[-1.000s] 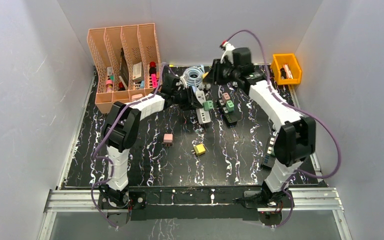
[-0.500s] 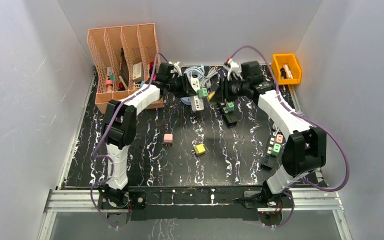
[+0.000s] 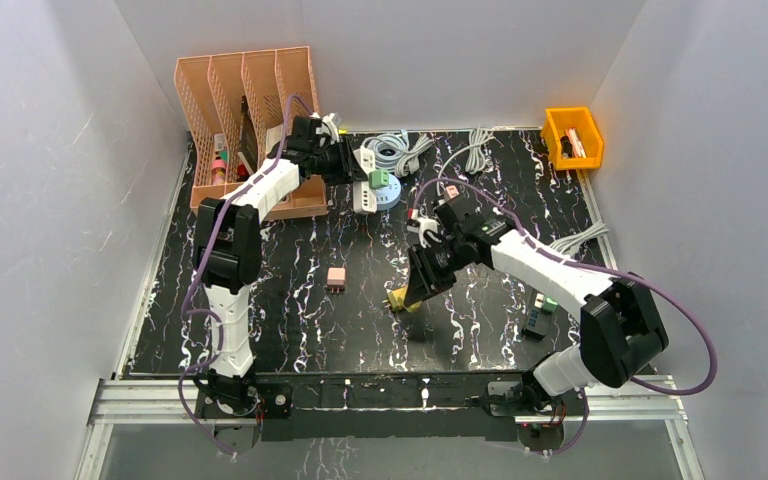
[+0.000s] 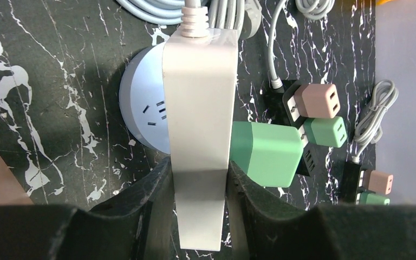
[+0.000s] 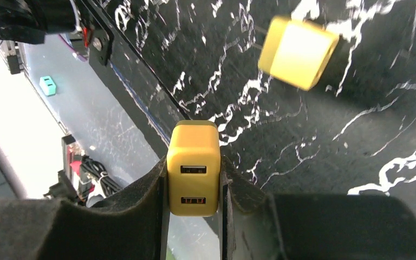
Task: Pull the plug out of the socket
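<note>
To the left of the left gripper, seen from above, stands an orange file rack at the table's far left corner. The gripper itself is clamped on a white power strip, one finger pressed to each long side near its lower end. The strip runs straight ahead from the fingers to its grey cable. Beneath the strip, showing mostly to the left of it, is a round white socket lying on the black marbled table. A green plug juts from the strip's right face, just ahead of the right finger, seated in the strip and not pulled out. Farther right of that gripper a pink plug and a smaller green plug sit in a black strip on the table. Nearer the table's middle a loose pink plug lies well to the left of the right gripper. The right gripper is closed on a yellow plug, which is pinched between both fingers with its two USB ports facing the wrist camera. Ahead and to the right of those fingers a second yellow plug appears blurred over the table. An orange bin sits at the far right corner, well apart from both arms.
</note>
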You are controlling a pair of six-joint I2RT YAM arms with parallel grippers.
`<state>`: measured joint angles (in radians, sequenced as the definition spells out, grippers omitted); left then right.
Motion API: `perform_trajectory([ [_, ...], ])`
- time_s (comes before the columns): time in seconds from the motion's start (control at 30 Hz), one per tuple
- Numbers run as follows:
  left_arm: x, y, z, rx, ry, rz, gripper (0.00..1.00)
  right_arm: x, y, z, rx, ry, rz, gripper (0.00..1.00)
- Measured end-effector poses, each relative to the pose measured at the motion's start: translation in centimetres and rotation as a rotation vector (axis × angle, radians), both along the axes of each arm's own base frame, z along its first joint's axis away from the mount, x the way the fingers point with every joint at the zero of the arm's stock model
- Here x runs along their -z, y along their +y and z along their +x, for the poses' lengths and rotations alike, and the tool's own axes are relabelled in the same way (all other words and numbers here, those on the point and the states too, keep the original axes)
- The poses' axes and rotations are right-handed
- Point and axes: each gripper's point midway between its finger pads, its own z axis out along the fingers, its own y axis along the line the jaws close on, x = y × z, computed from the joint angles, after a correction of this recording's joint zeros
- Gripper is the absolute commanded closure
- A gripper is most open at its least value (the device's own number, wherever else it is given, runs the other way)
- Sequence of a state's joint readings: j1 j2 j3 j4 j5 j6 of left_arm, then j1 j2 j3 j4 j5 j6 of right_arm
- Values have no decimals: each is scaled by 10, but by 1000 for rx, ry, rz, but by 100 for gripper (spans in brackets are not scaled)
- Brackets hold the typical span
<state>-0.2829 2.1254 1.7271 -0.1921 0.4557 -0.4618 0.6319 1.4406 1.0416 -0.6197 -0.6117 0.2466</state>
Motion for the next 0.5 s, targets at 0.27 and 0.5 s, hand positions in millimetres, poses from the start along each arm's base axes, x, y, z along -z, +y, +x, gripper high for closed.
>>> perform_trajectory([
  [0.27,5,1,-4,19,0,19,100,35,-7,-19,55,155,-77,100],
  [0.5,17,4,-10,19,27,30,100,64,-2,-11,82,213,-123,100],
])
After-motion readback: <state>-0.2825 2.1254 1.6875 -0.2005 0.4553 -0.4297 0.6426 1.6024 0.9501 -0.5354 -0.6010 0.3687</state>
